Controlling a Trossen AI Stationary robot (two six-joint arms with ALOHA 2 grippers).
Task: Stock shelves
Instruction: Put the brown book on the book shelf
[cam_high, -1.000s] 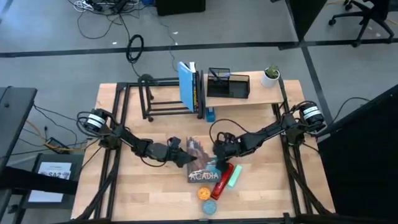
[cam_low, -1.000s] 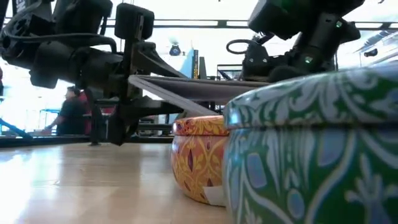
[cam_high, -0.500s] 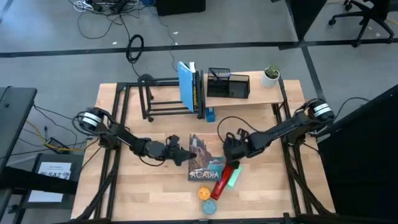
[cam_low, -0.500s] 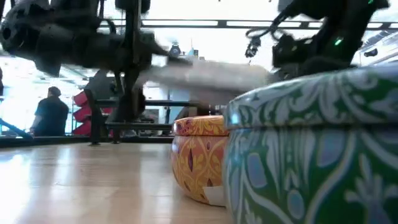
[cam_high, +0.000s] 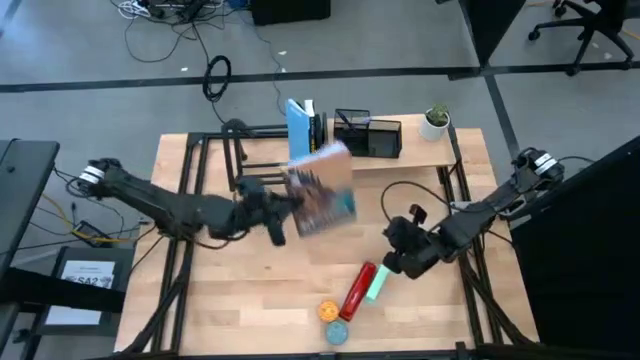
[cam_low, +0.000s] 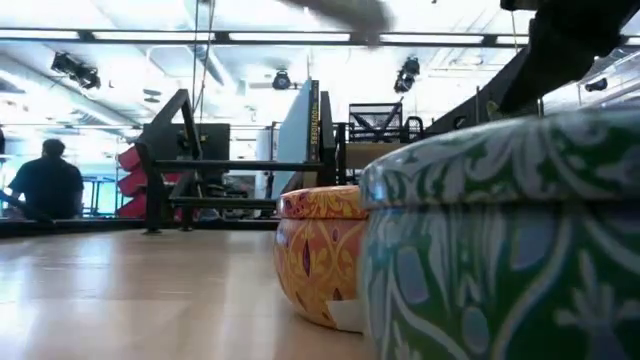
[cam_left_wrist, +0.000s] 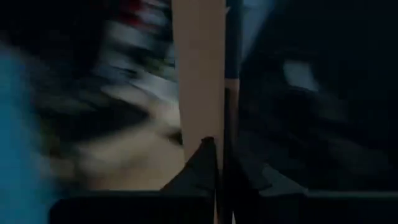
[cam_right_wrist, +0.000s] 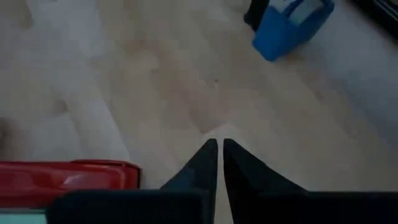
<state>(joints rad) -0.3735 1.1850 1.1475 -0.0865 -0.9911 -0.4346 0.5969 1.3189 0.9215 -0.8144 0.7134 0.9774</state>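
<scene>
One book (cam_high: 322, 188) between left fingers (cam_high: 275, 205)

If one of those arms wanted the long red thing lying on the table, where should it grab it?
Probably across the middle of the red tube, coming straight down from above. It lies flat and slanted on the table, with a teal box close against one long side, so the fingers would need to slip in between. The right gripper is nearest, fingers shut with nothing held.

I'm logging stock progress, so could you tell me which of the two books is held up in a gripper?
The Acadia book, clamped by the left gripper and tilted above the table; the blue book stands upright on the black rack.
</scene>
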